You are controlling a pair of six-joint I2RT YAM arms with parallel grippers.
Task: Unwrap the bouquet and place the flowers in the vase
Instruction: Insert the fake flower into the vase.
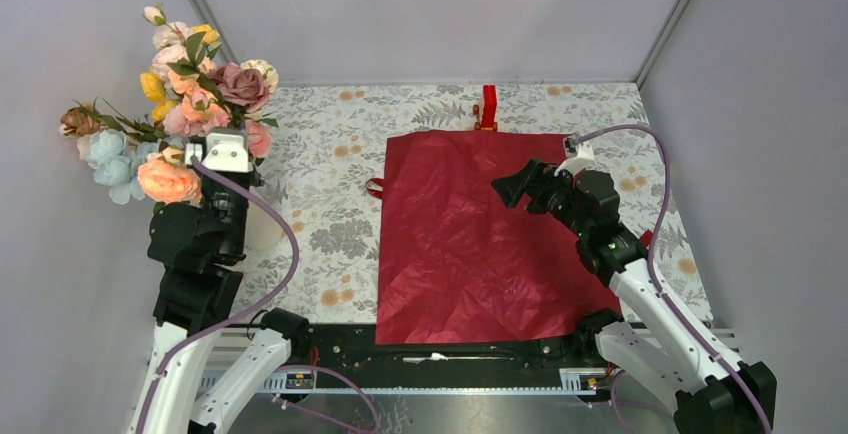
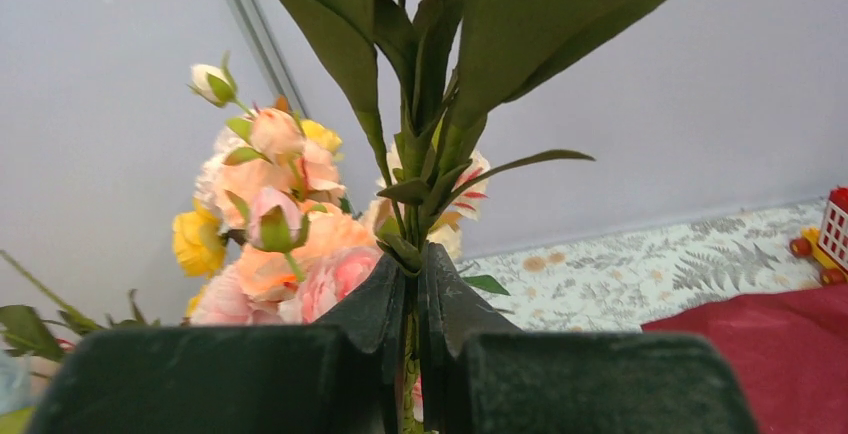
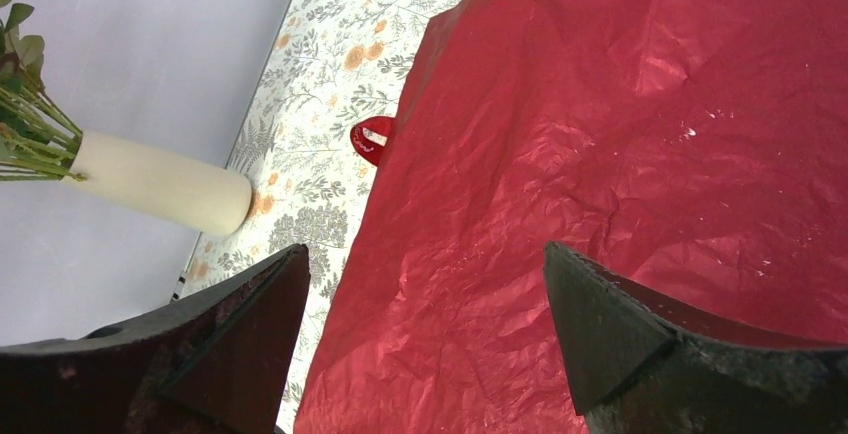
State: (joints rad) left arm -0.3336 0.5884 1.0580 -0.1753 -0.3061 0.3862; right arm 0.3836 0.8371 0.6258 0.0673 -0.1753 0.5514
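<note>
Left wrist view alone shows left end effector (image 2: 418, 266) clenched on flower stems (image 2: 413, 154); right end effector (image 3: 422, 254) released above wrapping paper (image 3: 620, 134).

Top view overhead; wrist views close; all share wrapping paper (image 1: 470, 244).

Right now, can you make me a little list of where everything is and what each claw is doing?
left claw: shut on the green stems of the flowers, held upright
right claw: open, empty, hovering over the wrapping paper
wrapping paper: dark red, spread flat on the table
ribbon: red loop by the paper's left edge
vase: white, left of the paper, green stems in it
rose bunch: peach, pink and yellow, beside the left claw
</note>
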